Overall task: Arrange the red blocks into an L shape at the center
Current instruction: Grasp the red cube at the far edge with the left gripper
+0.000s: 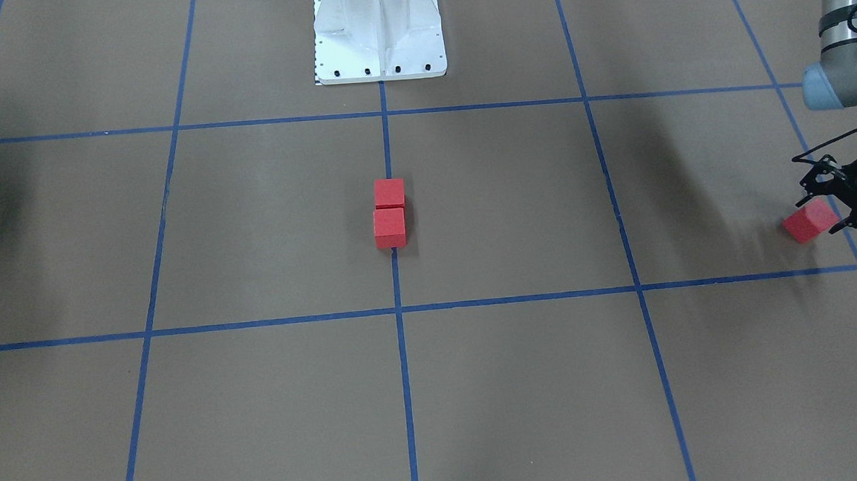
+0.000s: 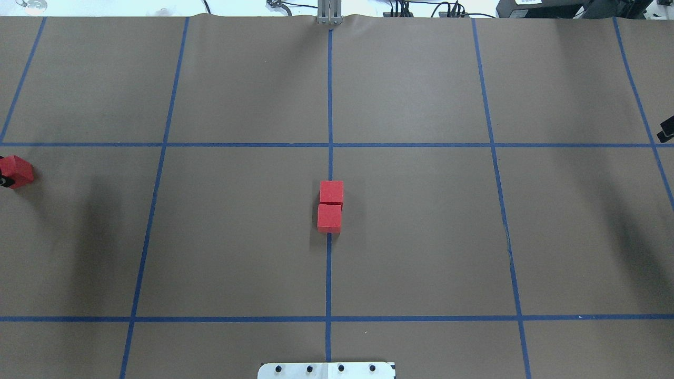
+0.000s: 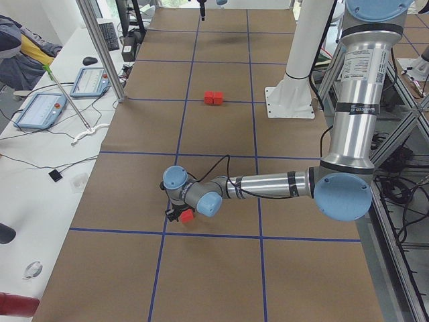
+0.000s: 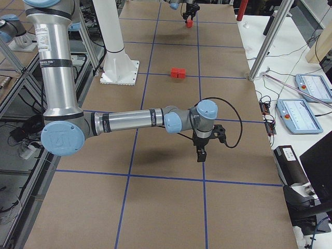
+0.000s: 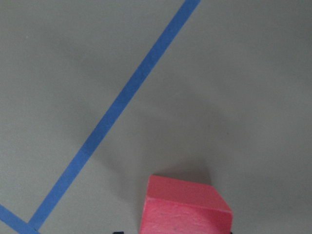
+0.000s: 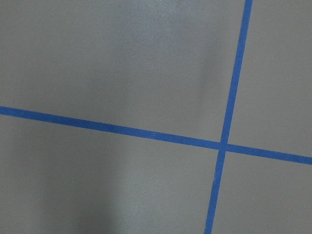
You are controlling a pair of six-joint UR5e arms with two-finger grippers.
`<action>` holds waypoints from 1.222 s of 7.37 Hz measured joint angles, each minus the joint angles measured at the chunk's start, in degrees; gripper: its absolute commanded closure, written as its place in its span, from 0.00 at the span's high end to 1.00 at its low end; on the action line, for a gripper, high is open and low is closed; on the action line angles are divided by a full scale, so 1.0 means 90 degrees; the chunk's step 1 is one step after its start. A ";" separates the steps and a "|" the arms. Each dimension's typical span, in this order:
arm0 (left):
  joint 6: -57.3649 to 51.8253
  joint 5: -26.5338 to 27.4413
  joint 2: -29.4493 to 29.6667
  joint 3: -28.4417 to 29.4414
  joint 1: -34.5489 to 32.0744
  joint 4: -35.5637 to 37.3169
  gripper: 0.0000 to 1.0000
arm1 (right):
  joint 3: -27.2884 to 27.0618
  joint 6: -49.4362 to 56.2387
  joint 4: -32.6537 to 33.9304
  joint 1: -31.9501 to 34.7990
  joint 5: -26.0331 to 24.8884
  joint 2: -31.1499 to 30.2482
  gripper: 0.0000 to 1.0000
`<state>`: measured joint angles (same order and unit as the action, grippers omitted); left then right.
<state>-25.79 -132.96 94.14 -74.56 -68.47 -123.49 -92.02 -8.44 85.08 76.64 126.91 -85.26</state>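
Note:
Two red blocks [image 1: 388, 193] [image 1: 389, 229] lie touching in a straight line on the vertical blue tape line at the center [image 1: 395, 280]; the overhead view shows them as one block [image 2: 331, 192] and the other [image 2: 329, 218]. My left gripper [image 1: 828, 210] is far out at the table's side, closing on a third red block [image 1: 809, 222], which is tilted and still on the surface. That block also fills the bottom of the left wrist view [image 5: 185, 207]. My right gripper [image 4: 199, 150] hangs over bare table on the opposite side. It is open.
The white robot base [image 1: 378, 31] stands behind the center squares. Blue tape lines [image 6: 222, 145] cross under the right wrist. Beyond the table's ends stand metal posts [image 3: 100, 47] and tablets on side desks [image 4: 303, 111].

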 measured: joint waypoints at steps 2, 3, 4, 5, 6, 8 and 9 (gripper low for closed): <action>-0.0281 -0.0077 -0.0040 0.0001 0.0000 -0.0006 0.44 | 0.0000 0.0000 0.0000 0.0000 0.0000 -0.0005 1.00; -0.0335 -0.0086 -0.0046 -0.0008 0.0000 -0.0008 0.32 | 0.0000 0.0000 0.0000 0.0000 0.0000 -0.0008 1.00; -0.0356 -0.0089 -0.0033 -0.0020 0.0000 -0.0003 0.25 | 0.0000 0.0000 0.0000 0.0000 0.0000 -0.0009 1.00; -0.0362 -0.0090 0.0011 -0.0039 0.0000 0.0010 0.03 | -0.0001 0.0000 0.0000 0.0000 0.0000 -0.0010 1.00; -0.0365 -0.0090 0.0100 -0.0086 -0.0003 0.0013 0.02 | -0.0006 0.0000 0.0000 0.0000 0.0000 -0.0012 1.00; -0.0360 -0.0086 0.0488 -0.0337 -0.0008 0.0022 0.07 | -0.0005 0.0000 0.0000 0.0000 0.0000 -0.0009 1.00; -0.0335 -0.0078 0.0738 -0.0522 -0.0005 0.0041 0.05 | -0.0002 0.0000 0.0000 0.0000 0.0000 -0.0001 1.00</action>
<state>-28.81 -133.65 100.79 -79.26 -68.51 -123.12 -92.03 -8.44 85.08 76.64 126.91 -85.27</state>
